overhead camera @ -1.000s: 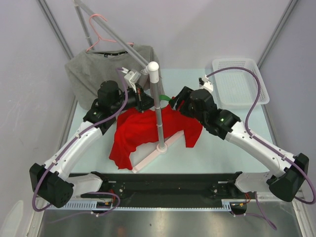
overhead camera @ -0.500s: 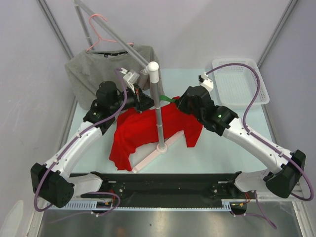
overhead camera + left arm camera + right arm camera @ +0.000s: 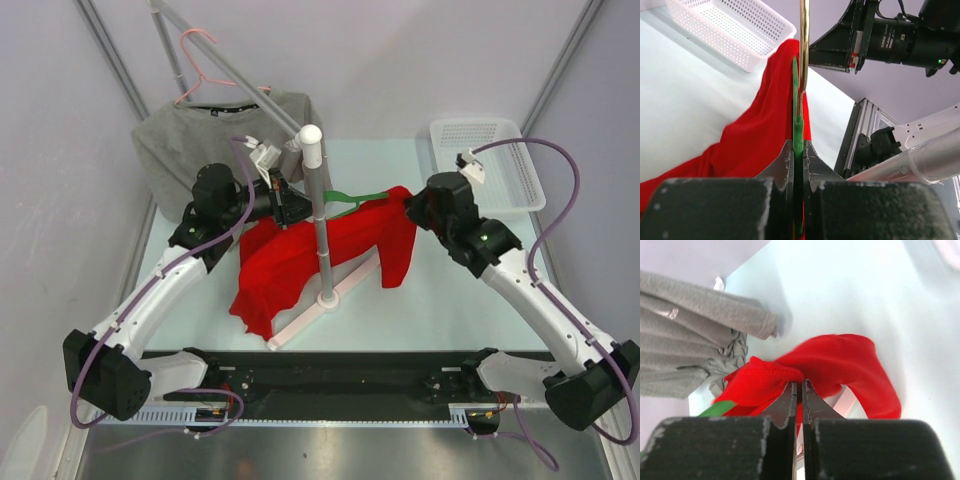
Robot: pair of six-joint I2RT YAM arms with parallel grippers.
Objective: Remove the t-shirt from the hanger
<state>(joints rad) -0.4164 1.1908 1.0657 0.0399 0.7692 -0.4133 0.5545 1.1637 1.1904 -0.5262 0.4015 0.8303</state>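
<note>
A red t-shirt (image 3: 345, 245) hangs spread between my two grippers, just behind the stand's pole. Out of its upper edge pokes the green hanger (image 3: 352, 196). My left gripper (image 3: 286, 203) is shut on the hanger's green bar (image 3: 798, 131), with the red cloth (image 3: 760, 125) draped beyond it. To the right of the pole, my right gripper (image 3: 411, 204) is shut on a bunched fold of the t-shirt (image 3: 765, 380). The hanger's green end (image 3: 719, 408) shows to the left of that fold. One side of the shirt droops toward the table at the left front.
A grey shirt (image 3: 215, 135) hangs on a pink hanger (image 3: 203, 68) at the back left. The stand's pole (image 3: 318, 205) rises at centre on a pale base (image 3: 305, 318). A white basket (image 3: 492, 160) sits at the back right.
My right gripper closed on the t-shirt's right edge and pulled it to the right, stretching the cloth and baring the green hanger. The left gripper kept its hold.
</note>
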